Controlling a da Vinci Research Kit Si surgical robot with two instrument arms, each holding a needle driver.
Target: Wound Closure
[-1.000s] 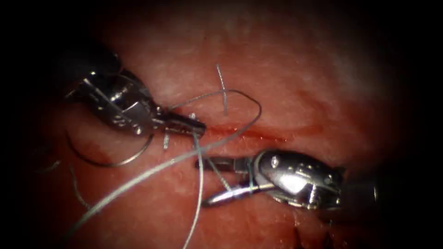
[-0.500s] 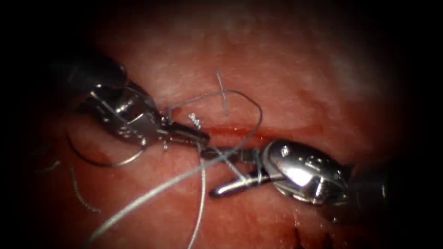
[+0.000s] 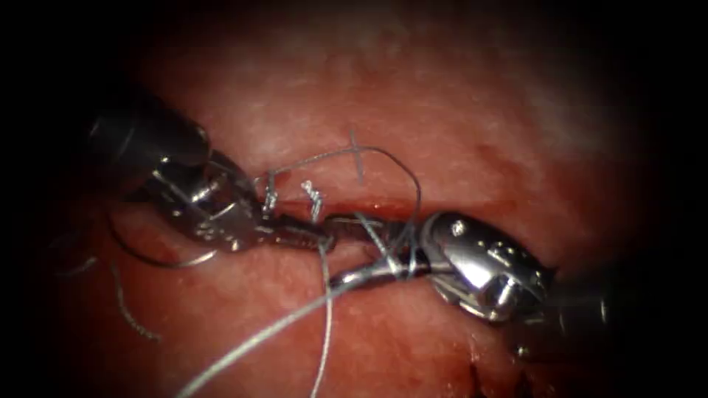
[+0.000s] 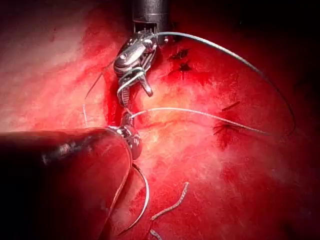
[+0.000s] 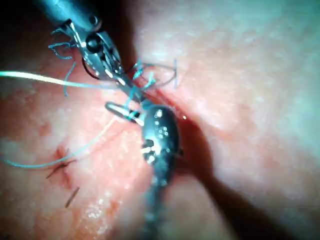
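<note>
Clamping the thin grey suture thread [image 3: 324,317] in the closed jaws of the left arm's steel needle driver [image 3: 313,237], right at the left end of the narrow wet cut [image 3: 376,208] in the pink pork tissue [image 3: 479,133]. Spreading the jaws of the right arm's steel needle driver [image 3: 335,250] wide, gripping nothing, with turns of thread lying across them and the upper jaw almost touching the left tool's tip. Leaving the curved steel needle [image 3: 166,262] loose on the tissue left of the cut, under the left tool, held by neither tool and apparently not in the tissue.

Judging the risks:
- Letting the turns slide off the open jaws if the thread goes slack.
- Closing on the wrong strand, given several crossing there.
- Knocking the two tips together.
- Dragging the loose needle across the tissue by pulling its thread.
</note>
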